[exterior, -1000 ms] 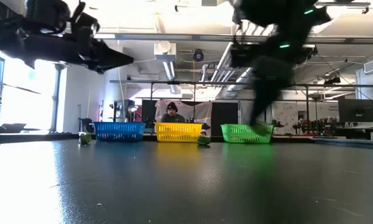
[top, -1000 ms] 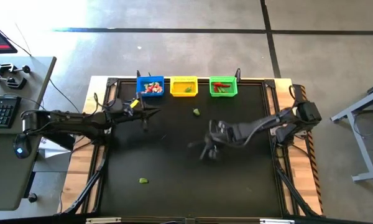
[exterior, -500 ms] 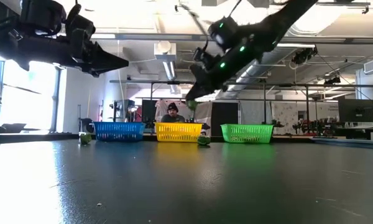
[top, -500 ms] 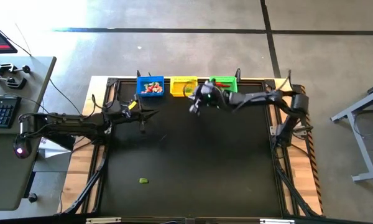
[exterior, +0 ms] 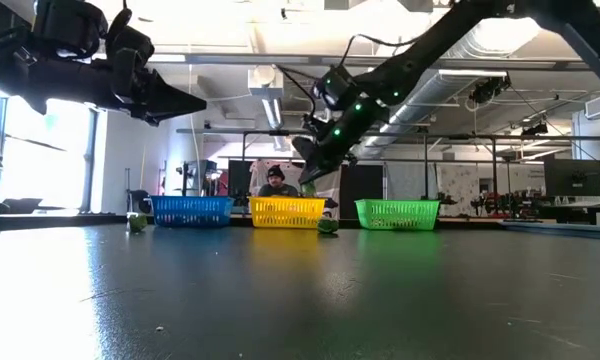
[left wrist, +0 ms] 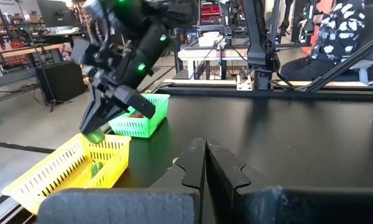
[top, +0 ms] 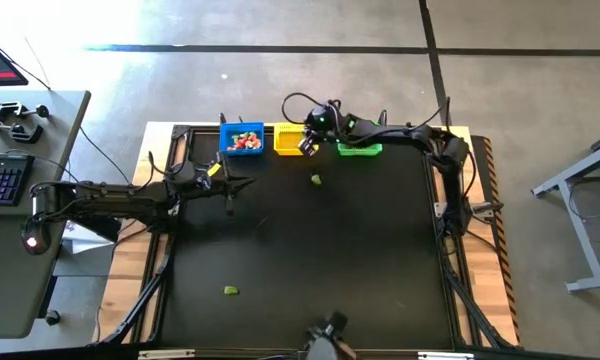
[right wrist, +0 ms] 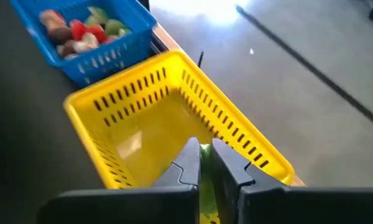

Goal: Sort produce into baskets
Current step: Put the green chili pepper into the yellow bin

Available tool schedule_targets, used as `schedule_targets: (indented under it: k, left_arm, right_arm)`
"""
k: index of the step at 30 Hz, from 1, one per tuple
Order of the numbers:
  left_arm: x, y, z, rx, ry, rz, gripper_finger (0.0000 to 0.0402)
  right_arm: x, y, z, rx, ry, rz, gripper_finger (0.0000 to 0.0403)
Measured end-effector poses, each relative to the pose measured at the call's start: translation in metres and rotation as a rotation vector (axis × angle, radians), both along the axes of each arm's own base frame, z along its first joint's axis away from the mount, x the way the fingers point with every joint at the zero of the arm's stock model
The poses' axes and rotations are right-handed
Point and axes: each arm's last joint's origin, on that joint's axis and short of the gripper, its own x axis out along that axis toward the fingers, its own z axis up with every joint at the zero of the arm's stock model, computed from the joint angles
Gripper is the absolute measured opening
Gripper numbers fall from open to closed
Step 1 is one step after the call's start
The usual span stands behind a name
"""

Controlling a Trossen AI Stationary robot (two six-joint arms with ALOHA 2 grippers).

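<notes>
Yellow basket (top: 293, 138) at the desk's far edge sits under the right claw (top: 307, 146), pinched on a green piece (right wrist: 204, 180) that could bounce out if dropped high.

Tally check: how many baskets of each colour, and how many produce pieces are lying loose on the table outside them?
Blue square plastic mesh basket: 1
Yellow square plastic mesh basket: 1
Green square plastic mesh basket: 1
Loose green toy produce pieces: 2
Total: 5
</notes>
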Motion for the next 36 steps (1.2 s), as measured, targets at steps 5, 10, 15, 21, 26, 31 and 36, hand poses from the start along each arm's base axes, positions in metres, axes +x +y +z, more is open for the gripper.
schedule_targets:
  k: [5,10,15,21,26,31,36]
  left_arm:
    - [0.000,0.000,0.000,-0.001,0.000,0.000,0.0000]
    - [0.000,0.000,0.000,-0.001,0.000,0.000,0.0000]
    - [0.000,0.000,0.000,-0.001,0.000,0.000,0.0000]
    - [0.000,0.000,-0.001,-0.004,0.009,-0.002,0.0000]
    - [0.000,0.000,-0.004,-0.006,0.037,-0.009,0.0000]
    - [0.002,-0.001,-0.002,-0.013,0.048,-0.054,0.0000]
    - [0.009,-0.007,0.004,-0.030,0.148,-0.138,0.0000]
  right_arm:
    - [-0.002,-0.010,-0.016,0.103,0.047,-0.023,0.0005]
    - [-0.006,-0.015,-0.021,0.123,0.055,-0.071,0.0005]
    - [-0.006,-0.016,-0.019,0.121,0.056,-0.074,0.0028]
    - [-0.005,-0.016,-0.018,0.106,0.048,-0.074,0.0114]
    - [-0.004,-0.015,-0.016,0.086,0.056,-0.063,0.0147]
    - [0.001,0.000,-0.002,-0.022,0.005,-0.031,0.0088]
    - [-0.012,0.030,-0.004,-0.085,-0.126,0.012,0.0009]
